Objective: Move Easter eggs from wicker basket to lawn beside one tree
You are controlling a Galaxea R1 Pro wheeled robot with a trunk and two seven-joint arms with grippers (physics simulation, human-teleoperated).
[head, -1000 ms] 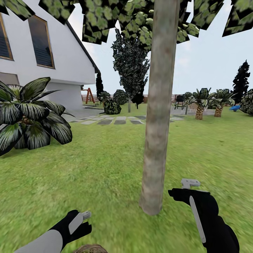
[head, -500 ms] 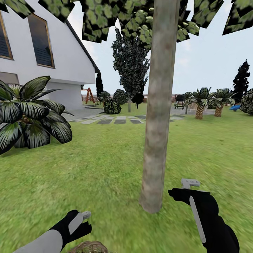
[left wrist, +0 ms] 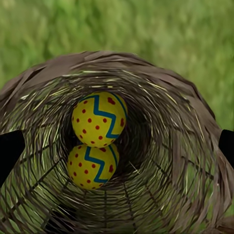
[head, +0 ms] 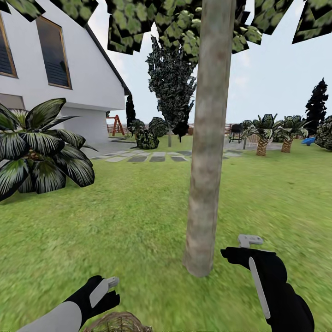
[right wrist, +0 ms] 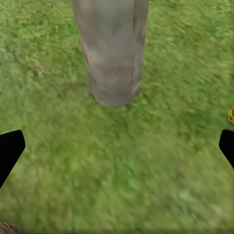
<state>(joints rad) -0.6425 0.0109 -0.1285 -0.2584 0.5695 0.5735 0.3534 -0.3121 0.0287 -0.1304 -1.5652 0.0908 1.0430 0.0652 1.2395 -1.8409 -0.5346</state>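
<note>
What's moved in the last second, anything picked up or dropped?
Nothing taken or released. The head view has shifted: the basket rim shows more at the bottom edge and the tree base sits slightly higher, so the camera moved. The left gripper and right gripper keep their poses, both empty.

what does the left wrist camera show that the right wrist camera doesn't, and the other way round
The left wrist view looks down into the brown woven wicker basket, where two yellow eggs with blue-green zigzags and red dots lie touching: one and another.

The right wrist view has the base of the thick grey-brown tree trunk standing in the grass, plus a sliver of something yellow with a green and red mark on the grass, cut off by the frame's edge; too little shows to name it.

Both share the mottled green lawn.
</note>
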